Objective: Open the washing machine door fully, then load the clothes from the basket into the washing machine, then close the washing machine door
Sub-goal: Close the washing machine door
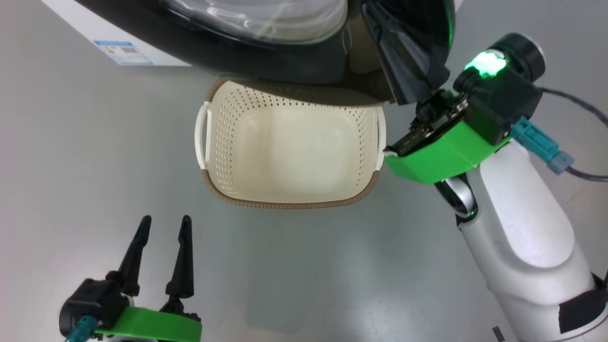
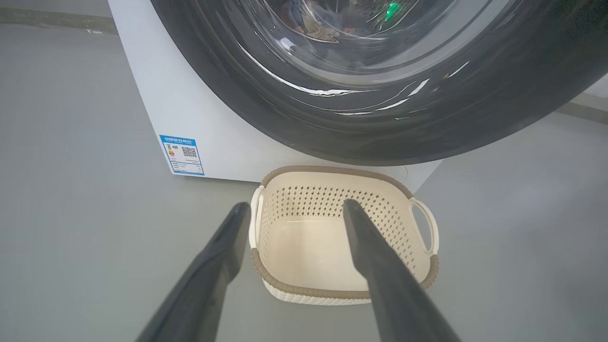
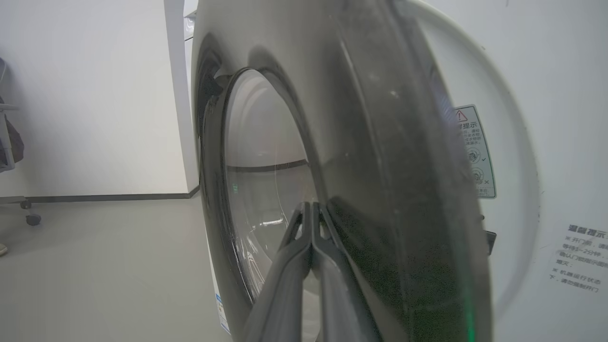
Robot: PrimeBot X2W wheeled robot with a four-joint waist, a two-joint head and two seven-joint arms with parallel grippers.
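The cream basket (image 1: 285,202) (image 2: 342,289) stands on the floor in front of the washing machine (image 2: 156,95), with nothing in it. The black-rimmed washing machine door (image 1: 285,66) (image 3: 370,142) hangs over the basket's far end, swung out from the white front, with a wide gap at its edge. My right gripper (image 3: 311,206) is shut with nothing in it, tips against the door's glossy outer face. My left gripper (image 1: 166,219) (image 2: 297,205) hangs open and empty, short of the basket. A crumpled bit of the clothes (image 2: 313,28) shows dimly through the glass.
Grey floor (image 1: 71,166) surrounds the basket on all sides. A blue label sticker (image 2: 183,154) sits low on the machine's front. My right forearm (image 1: 517,228) rises at the basket's right. A white wall (image 3: 95,95) and a chair caster (image 3: 32,218) lie beyond the machine.
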